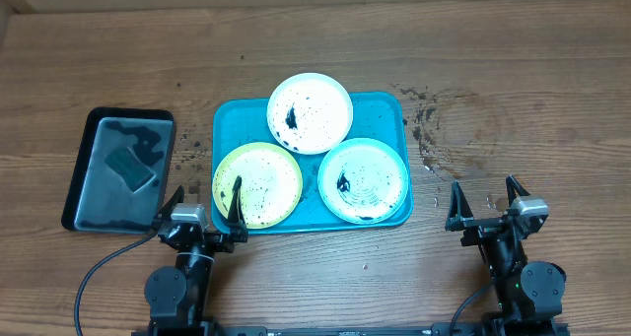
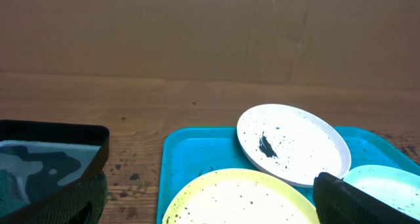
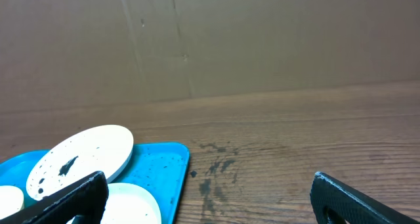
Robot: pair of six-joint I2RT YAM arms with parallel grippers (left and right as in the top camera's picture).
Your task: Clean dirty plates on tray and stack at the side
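Observation:
The turquoise tray (image 1: 380, 114) lies mid-table with three dirty plates on it. The white plate (image 1: 311, 112) rests at the back, overlapping the rim. The yellow-green plate (image 1: 258, 184) is front left and the mint plate (image 1: 363, 179) front right. All are speckled with black dirt. My left gripper (image 1: 206, 206) is open and empty at the tray's front-left corner, just before the yellow-green plate (image 2: 243, 198). My right gripper (image 1: 485, 202) is open and empty over bare wood, right of the tray (image 3: 157, 168). The white plate also shows in both wrist views (image 2: 295, 142) (image 3: 79, 158).
A smaller black tray (image 1: 84, 154) holding a dark sponge (image 1: 132, 167) lies left of the turquoise tray. Black dirt specks and smears mark the wood right of the tray (image 1: 429, 119) and between the two trays (image 1: 194, 149).

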